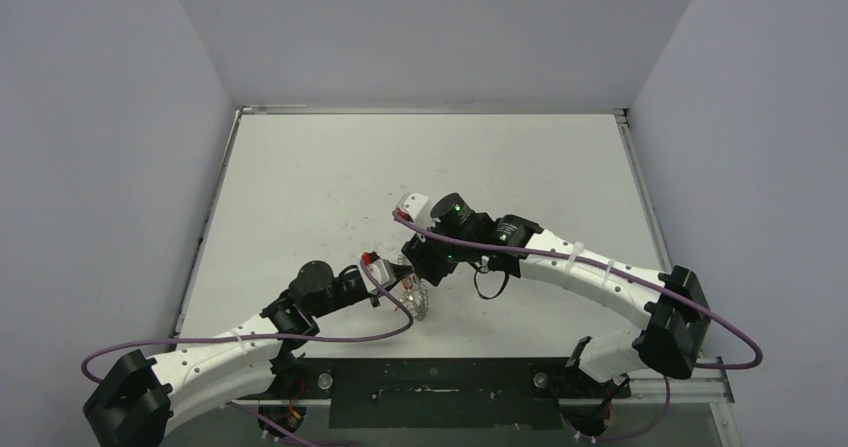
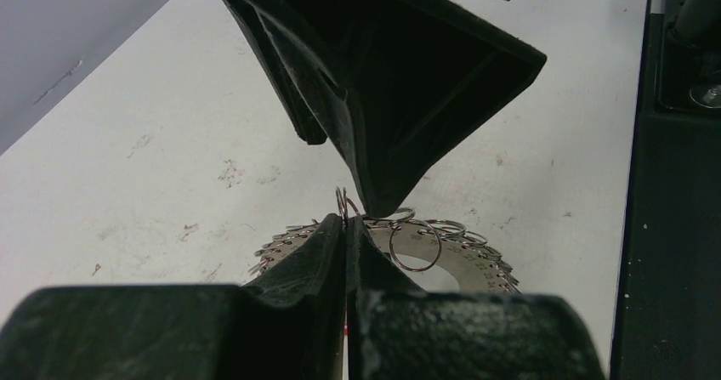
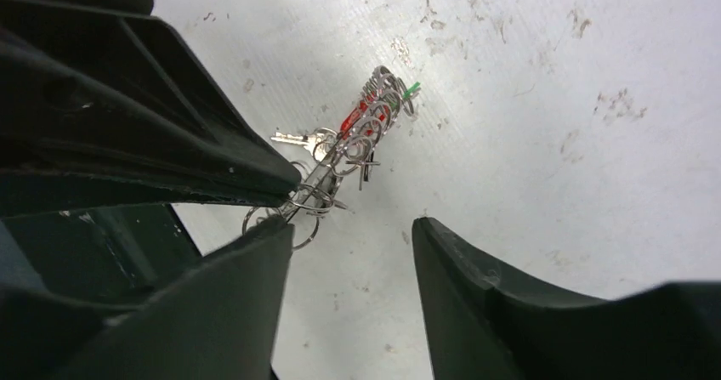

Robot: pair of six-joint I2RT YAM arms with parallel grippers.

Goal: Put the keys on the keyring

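From above, we see the keyring (image 1: pixel 418 300) standing on edge over the table (image 1: pixel 300 167), just ahead of the two bases and between the arms. The left gripper (image 1: pixel 397 282) reaches it from the left. The right gripper (image 1: pixel 422 265) hangs just beyond it on the far side. Both are as good as touching it, so neither arm is clearly nearer. The keys are too small for us to pick out here.

In the left wrist view, the left fingers are pressed together on the near edge of the ring. Its flat grey face and fringe of small wire loops (image 2: pixel 416 246) spread out beyond them. One finger of the right claw comes down from above, and its tip meets the loops right at the clamped spot.

In the right wrist view, the ring is edge-on, its long axis running from the claw up and away to the green tag (image 3: pixel 412 89) at the far end. The right fingers stand apart with nothing between them, and the one on the picture's left brushes the nearest loops. One small silver key (image 3: pixel 296 138) lies against the ring's side about midway along. We cannot tell whether it is threaded on. We judge the coming move depends on that axis, with the ring dead ahead of the parted claw.
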